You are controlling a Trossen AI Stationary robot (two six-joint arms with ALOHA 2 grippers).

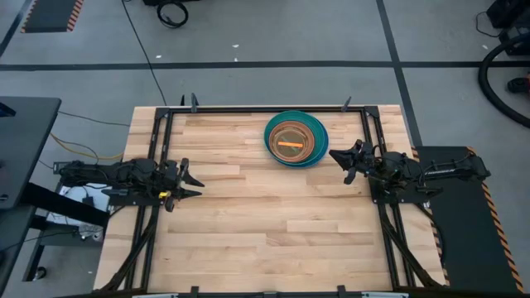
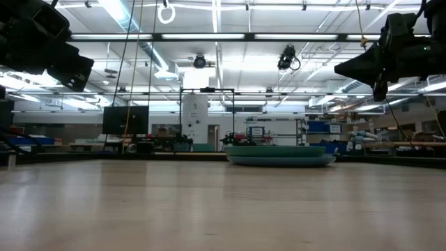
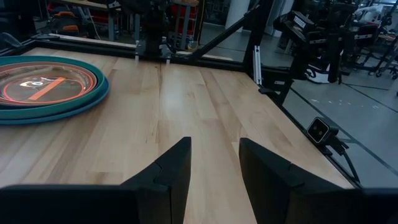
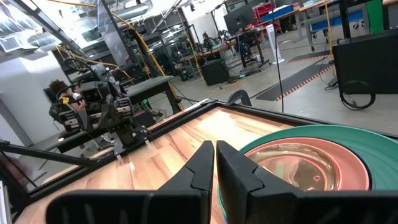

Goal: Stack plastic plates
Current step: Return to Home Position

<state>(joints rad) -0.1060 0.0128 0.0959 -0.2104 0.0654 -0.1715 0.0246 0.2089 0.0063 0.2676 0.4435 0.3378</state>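
Note:
The plastic plates stand in one stack (image 1: 296, 139) on the far middle of the table, a little toward its right. A blue rim is lowest, a teal-green rim lies above it, and tan and orange-rimmed plates nest inside. The stack also shows in the low view (image 2: 280, 155), the left wrist view (image 3: 50, 87) and the right wrist view (image 4: 311, 162). My left gripper (image 1: 197, 180) (image 3: 214, 146) hovers open over the table's left side, far from the stack. My right gripper (image 1: 335, 157) (image 4: 214, 148) hovers shut just right of the stack and above it (image 2: 348, 70), touching nothing.
Bare wooden tabletop (image 1: 273, 232) spreads across the near half and the left. A black metal frame (image 1: 248, 108) runs along the table's edges, with the arm mounts at left and right. The room beyond holds shelves and equipment.

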